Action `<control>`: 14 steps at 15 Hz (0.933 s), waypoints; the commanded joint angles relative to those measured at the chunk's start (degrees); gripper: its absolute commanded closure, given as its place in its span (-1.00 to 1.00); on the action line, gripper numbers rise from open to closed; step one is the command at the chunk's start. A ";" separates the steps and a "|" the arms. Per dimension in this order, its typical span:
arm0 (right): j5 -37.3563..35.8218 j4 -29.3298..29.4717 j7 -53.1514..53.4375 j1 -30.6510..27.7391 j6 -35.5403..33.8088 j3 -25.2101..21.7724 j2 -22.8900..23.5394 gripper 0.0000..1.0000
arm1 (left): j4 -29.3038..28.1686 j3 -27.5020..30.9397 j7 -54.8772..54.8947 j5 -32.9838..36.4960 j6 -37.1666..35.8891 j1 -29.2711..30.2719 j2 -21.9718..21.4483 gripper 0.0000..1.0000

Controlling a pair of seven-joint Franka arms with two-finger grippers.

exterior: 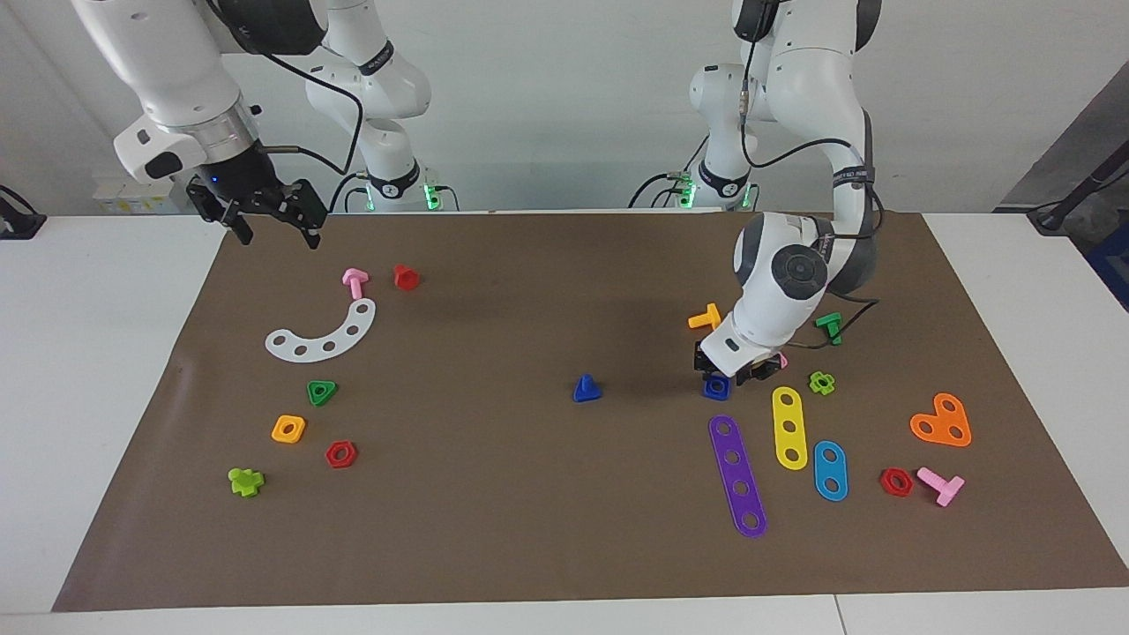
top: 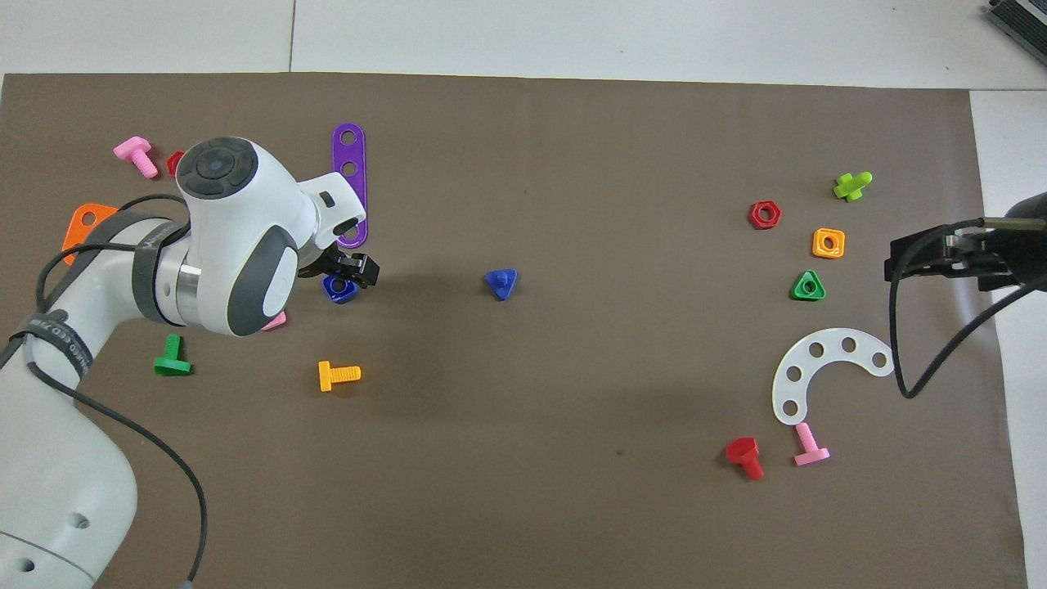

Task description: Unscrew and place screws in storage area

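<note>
A dark-blue screw (exterior: 586, 388) (top: 500, 283) stands on its triangular head, post up, near the middle of the brown paper storage area (exterior: 529, 503) (top: 572, 409). My left gripper (exterior: 725, 370) (top: 348, 274) hangs low and open toward the left arm's end of the table. It is just above a blue square nut (exterior: 715, 385) (top: 339, 288) that lies on the paper, with no finger gripping it. My right gripper (exterior: 273, 225) (top: 932, 262) waits open in the air over the paper's edge at the right arm's end, holding nothing.
A purple strip (exterior: 737, 474), a yellow strip (exterior: 789, 427), a blue strip (exterior: 830, 470), an orange bolt (exterior: 706, 317) and a green bolt (exterior: 829, 326) crowd around the left gripper. A white curved plate (exterior: 322, 335), nuts and bolts lie at the right arm's end.
</note>
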 commanded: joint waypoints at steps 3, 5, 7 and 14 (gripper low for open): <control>1.10 -0.63 0.00 -0.49 0.25 0.28 -0.48 -1.00 | -0.86 0.17 1.38 -1.03 -1.46 4.75 -6.56 -1.00; 1.10 -0.63 0.00 -0.49 0.25 0.28 -0.48 -1.00 | -0.95 0.17 3.04 -1.03 -3.66 7.56 -9.29 -1.00; 1.10 -0.63 0.00 -0.49 0.25 0.28 -0.48 -1.00 | -0.77 0.17 4.54 -1.03 -6.99 10.29 -12.01 -1.00; 1.10 -0.63 0.00 -0.49 0.25 0.28 -0.48 -1.00 | 10.02 1.31 3.94 -0.94 -23.60 14.87 -16.59 -1.00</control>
